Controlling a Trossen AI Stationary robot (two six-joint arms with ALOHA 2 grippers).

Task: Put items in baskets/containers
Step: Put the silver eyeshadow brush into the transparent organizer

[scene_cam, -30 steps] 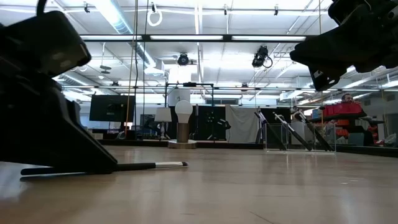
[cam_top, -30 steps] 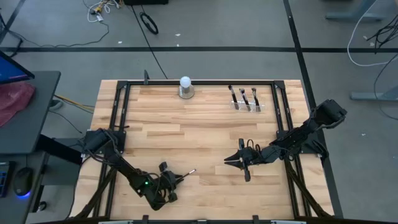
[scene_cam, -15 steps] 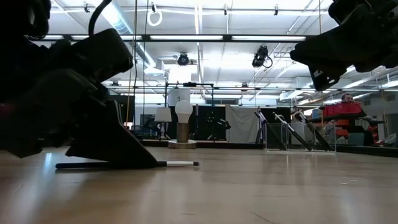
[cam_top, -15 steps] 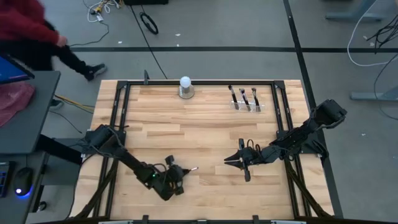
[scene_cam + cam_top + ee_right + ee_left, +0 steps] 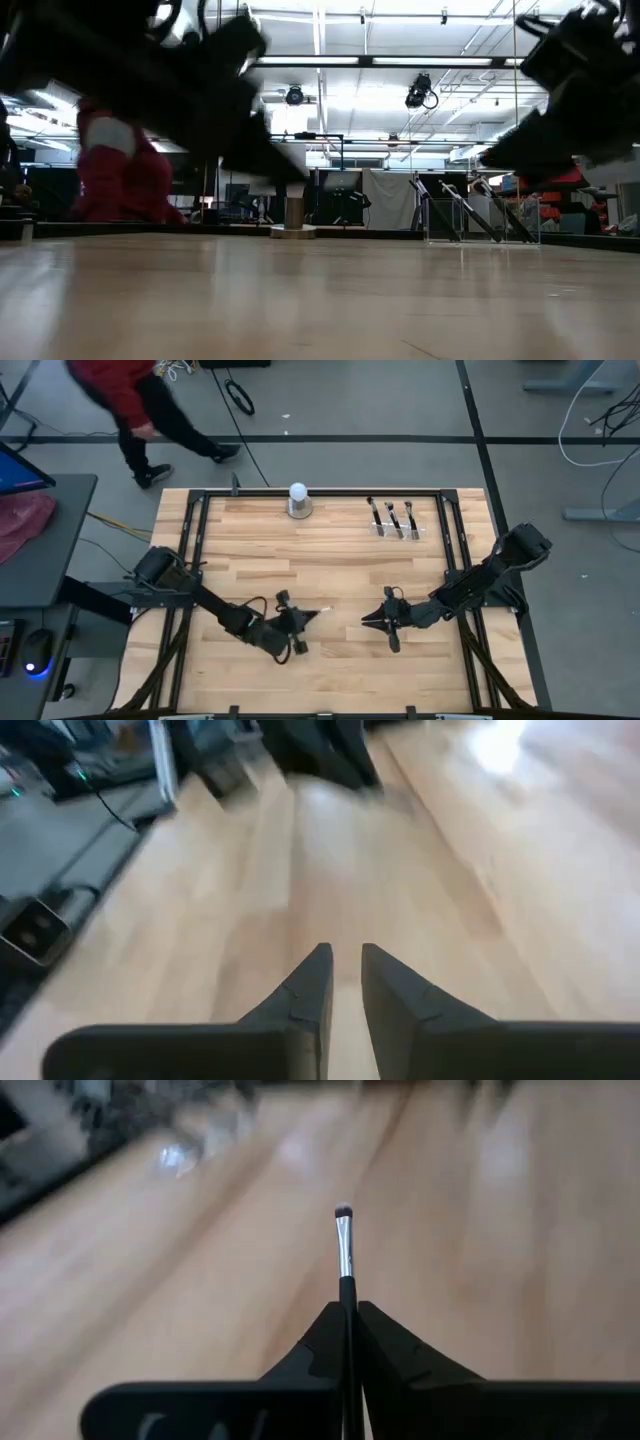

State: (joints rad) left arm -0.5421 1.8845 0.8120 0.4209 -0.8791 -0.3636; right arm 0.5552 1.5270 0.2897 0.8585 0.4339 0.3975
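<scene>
My left gripper (image 5: pixel 303 620) is shut on a thin dark makeup brush (image 5: pixel 345 1250) near the table's middle, off the tabletop. The brush's small tip (image 5: pixel 322 612) points toward my right gripper. My right gripper (image 5: pixel 367 620) hovers right of it, its fingers (image 5: pixel 310 982) a little apart and empty. The clear plastic holder (image 5: pixel 398 528) stands at the far right with three brushes (image 5: pixel 391 515) leaning upright in it. It also shows in the low view (image 5: pixel 478 212). My left gripper pinches the brush's dark handle (image 5: pixel 347 1292) between its two fingers. The brush lies along the fingers and sticks out forward past their tips, bristle end leading. The fingers run nearly level, pointing toward the table's right. The brush is lifted clear of the table.
A white ball on a round grey base (image 5: pixel 298 498) stands at the far edge, left of the holder. A person in red (image 5: pixel 130 395) walks past beyond the table's far left corner. Bare wood lies between the grippers and the holder.
My left gripper has gone toward the table's right and a little toward its far edge, and has risen. The brush, which lay on the table in its hold, is now lifted clear. My right gripper has come down slightly. A person has walked in beyond the far left corner.
</scene>
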